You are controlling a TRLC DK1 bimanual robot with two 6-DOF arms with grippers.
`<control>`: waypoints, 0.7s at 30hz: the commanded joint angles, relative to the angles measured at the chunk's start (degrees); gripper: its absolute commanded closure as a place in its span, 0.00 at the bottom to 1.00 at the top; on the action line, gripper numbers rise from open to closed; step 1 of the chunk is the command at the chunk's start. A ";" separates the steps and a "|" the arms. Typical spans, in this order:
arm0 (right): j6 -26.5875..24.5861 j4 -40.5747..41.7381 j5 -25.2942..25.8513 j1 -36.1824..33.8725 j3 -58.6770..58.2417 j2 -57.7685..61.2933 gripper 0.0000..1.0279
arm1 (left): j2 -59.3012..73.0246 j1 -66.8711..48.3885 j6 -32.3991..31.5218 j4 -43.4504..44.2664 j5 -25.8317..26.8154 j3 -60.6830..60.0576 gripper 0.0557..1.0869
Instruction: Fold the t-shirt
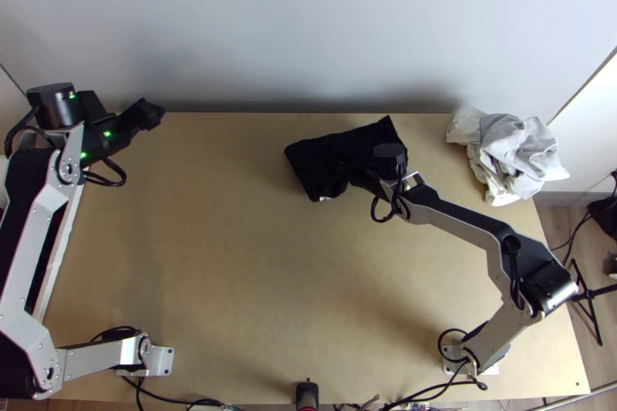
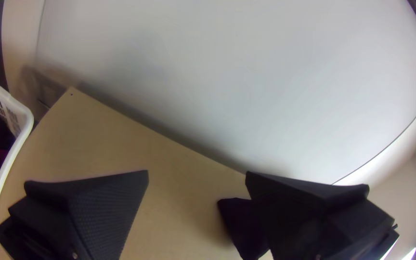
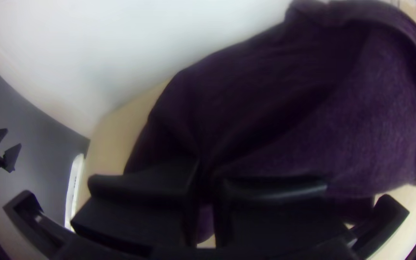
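T-shirt (image 1: 310,166), black, sits upper middle of the top view, held up over the bench (image 1: 231,257) near its far edge. It's compact and bunched, not spread flat; you can't count the layers from here. Small pale patch (image 1: 327,197) at its lower edge.

Your right pincer (image 1: 351,174) is closed on the shirt: in the right wrist view the fingers nearly meet, cloth pinched between them, creases running into the grip. Can't tell you which part of the shirt that is.

Your left pincer (image 1: 156,115) is open and empty, upper left of the top view, well apart from the shirt. Left wrist view gives you its fingers wide apart, shirt partly behind one of them.

Also: pale cloth pile (image 1: 509,150) at upper right on the bench, and a white basket (image 2: 24,126) with dark cloth in it, left edge of the left wrist view.
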 commanded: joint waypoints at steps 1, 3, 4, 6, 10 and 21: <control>-5.32 1.12 0.42 0.78 1.87 -2.86 0.97 | -2.11 1.83 0.73 -0.46 0.88 -3.35 0.05; -6.82 1.03 0.42 0.26 2.75 -3.38 0.97 | -2.81 2.36 0.82 -0.46 0.88 -4.58 0.05; -7.52 0.94 0.33 -0.01 3.19 -3.56 0.97 | -3.16 2.45 0.82 -0.46 0.88 -5.28 0.05; -8.75 0.85 0.33 -0.98 4.25 -4.09 0.97 | -4.22 2.54 1.09 -0.54 1.14 -6.78 0.05; -10.16 -1.26 0.33 -2.65 7.06 -5.14 0.97 | -5.54 2.71 1.35 -0.46 2.02 -8.53 0.05; -15.25 -4.51 0.51 -10.64 14.00 -8.22 0.97 | -7.12 2.89 1.35 -0.19 3.34 -10.29 0.05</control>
